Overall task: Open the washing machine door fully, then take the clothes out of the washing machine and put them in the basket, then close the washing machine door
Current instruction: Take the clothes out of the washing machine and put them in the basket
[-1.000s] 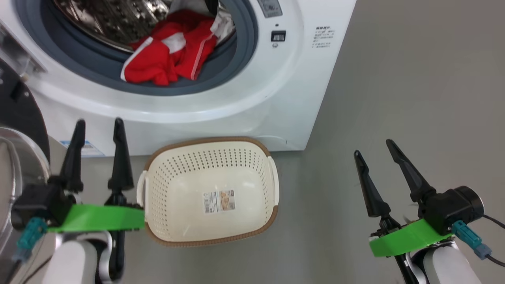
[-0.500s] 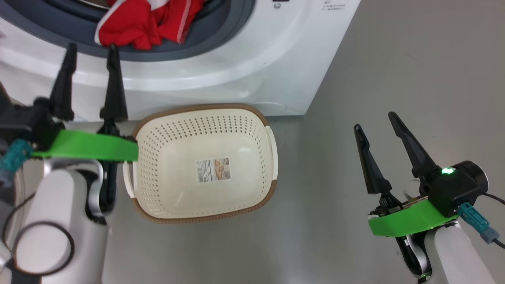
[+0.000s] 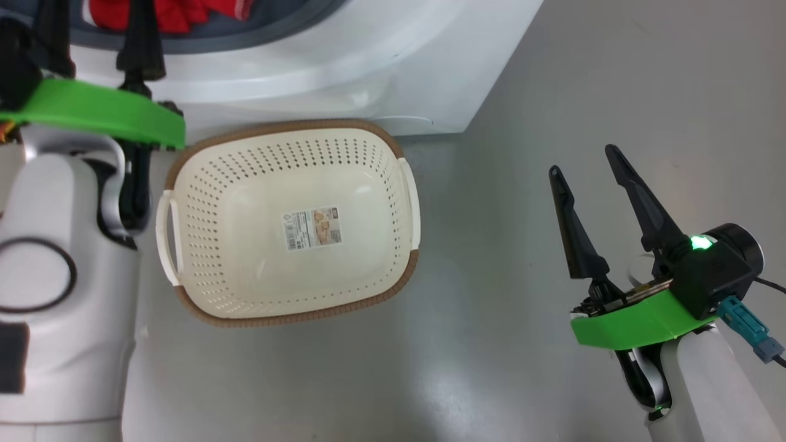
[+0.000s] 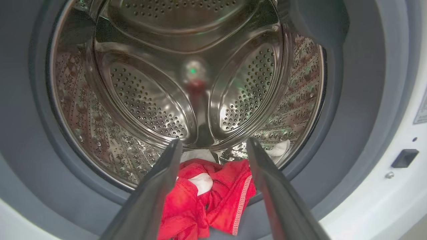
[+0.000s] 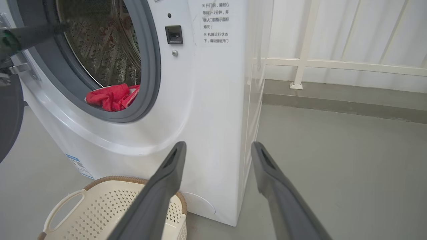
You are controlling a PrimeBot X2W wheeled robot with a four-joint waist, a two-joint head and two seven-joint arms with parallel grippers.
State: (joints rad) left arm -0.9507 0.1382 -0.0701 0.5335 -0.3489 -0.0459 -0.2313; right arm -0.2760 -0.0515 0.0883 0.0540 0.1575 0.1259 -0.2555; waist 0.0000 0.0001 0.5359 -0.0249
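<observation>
At the foot of the washing machine [image 3: 344,67], head view: we see the basket [image 3: 288,130] standing empty on the floor [image 3: 491,368]; the right tool [image 3: 582,158] hangs wide, holding nothing, well to the basket's right. Left wrist view: the left tool [image 4: 212,141], wide and holding nothing, faces the steel drum [image 4: 186,83]; the clothes [image 4: 200,206] lie on the drum's front lip. Right wrist view: we find the washing machine door [image 5: 8,120] swung open at the left edge.
</observation>
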